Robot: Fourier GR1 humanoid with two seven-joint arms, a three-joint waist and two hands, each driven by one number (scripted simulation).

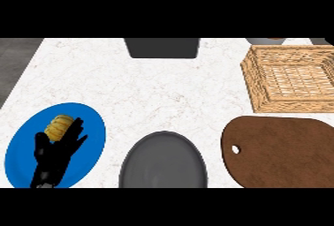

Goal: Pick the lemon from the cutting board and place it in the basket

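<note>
White marbled worktop (163, 88) carries a brown wooden cutting board (287, 150) at right, and no lemon shows on it. The only yellow thing, a ridged oval piece (58, 127), lies on a round blue plate (91, 132), just beyond the black left hand (55, 152), whose fingers are straight and apart, holding nothing. The likely risk is taking the wrong item, since the woven wicker basket (287, 106) sits well apart.

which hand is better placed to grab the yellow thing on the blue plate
Left. The left hand is over the blue plate, open, right beside the yellow ridged item; the right hand is not in view.
</note>
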